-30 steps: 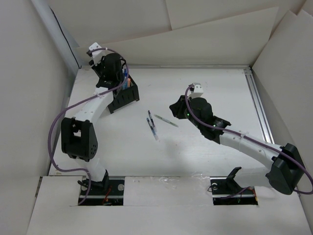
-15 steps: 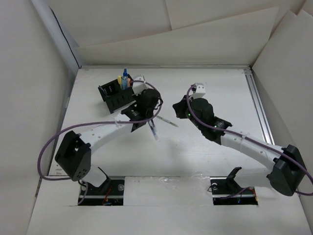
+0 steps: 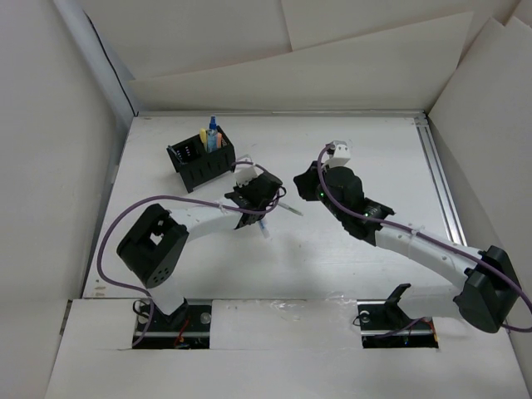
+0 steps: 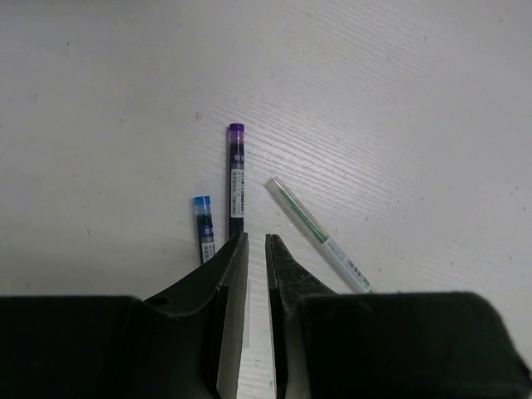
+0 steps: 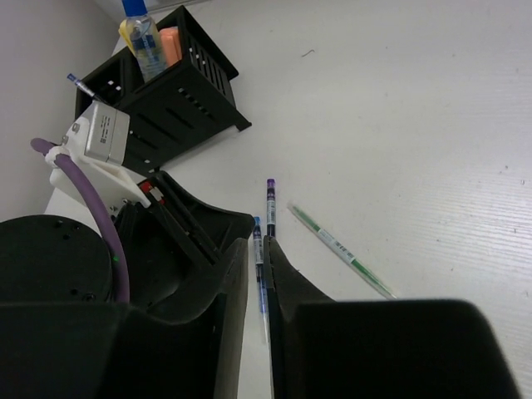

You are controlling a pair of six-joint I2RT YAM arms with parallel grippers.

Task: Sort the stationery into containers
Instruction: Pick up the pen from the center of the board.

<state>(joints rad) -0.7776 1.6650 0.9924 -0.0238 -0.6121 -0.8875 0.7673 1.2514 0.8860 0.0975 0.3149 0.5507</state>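
Three pens lie together mid-table: a purple-capped dark pen [image 4: 236,179], a blue-capped pen [image 4: 204,229] and a clear green pen [image 4: 320,237]. My left gripper [image 3: 259,198] hangs low right over them, its jaws a narrow slit apart with nothing between them; in the left wrist view its tips [image 4: 256,241] sit at the purple-capped pen's middle. My right gripper [image 3: 301,184] is shut and empty just right of the pens. The black organiser [image 3: 202,160] stands at the back left, holding a blue-capped tube [image 5: 141,33], an orange marker [image 5: 170,41] and a yellowish stick [image 5: 125,29].
A pen tip [image 5: 75,81] sticks out of the organiser's far compartment. The left arm's forearm and purple cable [image 3: 158,204] arc across the left of the table. Cardboard walls close in the back and sides; a metal rail [image 3: 440,183] runs along the right.
My left arm has swung from the organiser at the back left down to the pens mid-table. The right arm has stayed put.
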